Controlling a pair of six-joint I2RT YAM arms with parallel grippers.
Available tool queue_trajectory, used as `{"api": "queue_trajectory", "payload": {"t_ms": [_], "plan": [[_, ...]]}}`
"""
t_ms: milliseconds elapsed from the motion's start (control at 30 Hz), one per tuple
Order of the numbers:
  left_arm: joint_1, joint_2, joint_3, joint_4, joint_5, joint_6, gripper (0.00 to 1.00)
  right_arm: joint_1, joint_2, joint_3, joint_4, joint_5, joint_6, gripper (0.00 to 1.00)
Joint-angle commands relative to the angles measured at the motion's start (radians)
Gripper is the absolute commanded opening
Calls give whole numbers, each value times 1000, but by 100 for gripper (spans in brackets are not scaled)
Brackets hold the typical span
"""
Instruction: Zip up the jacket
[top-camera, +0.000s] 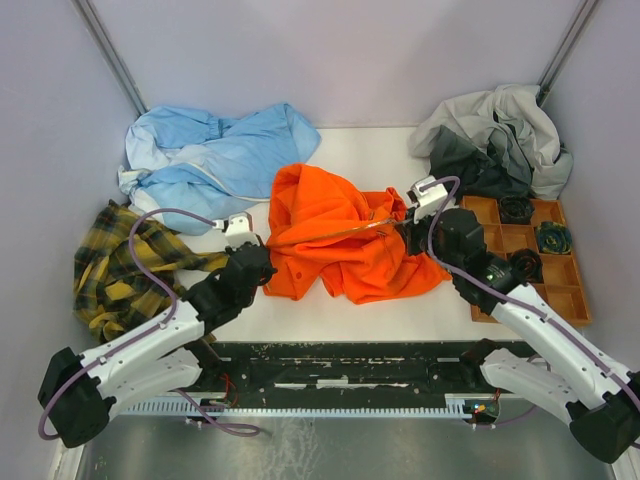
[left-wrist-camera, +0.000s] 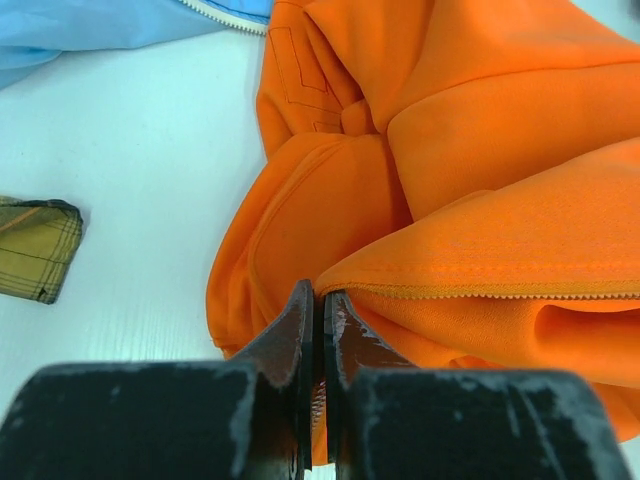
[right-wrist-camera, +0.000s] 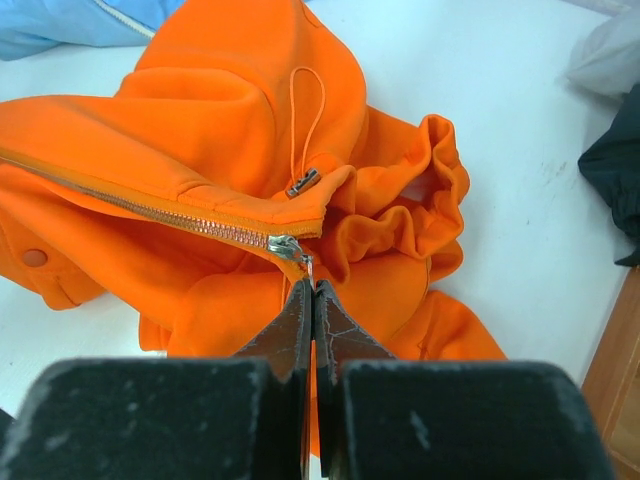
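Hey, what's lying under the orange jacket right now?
Mostly the white table shows around the jacket. Its bunched fabric covers everything beneath, so whether the light blue garment runs under its far edge cannot be told.

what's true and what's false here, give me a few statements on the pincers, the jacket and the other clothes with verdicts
1. The left pincer hangs open, holding nothing. False: it is shut on an edge of the jacket.
2. The right pincer is shut right at the zipper slider. True.
3. The light blue garment is draped over the jacket. False: it lies beside it, further back and to the left.
4. A yellow plaid garment lies left of the jacket. True.
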Motion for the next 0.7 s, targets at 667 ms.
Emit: {"api": "queue_trajectory", "payload": {"t_ms": [667], "plan": [[19,-161,-139,107,427,-163,21,-26,-267,-190,8,119,82,4]]}}
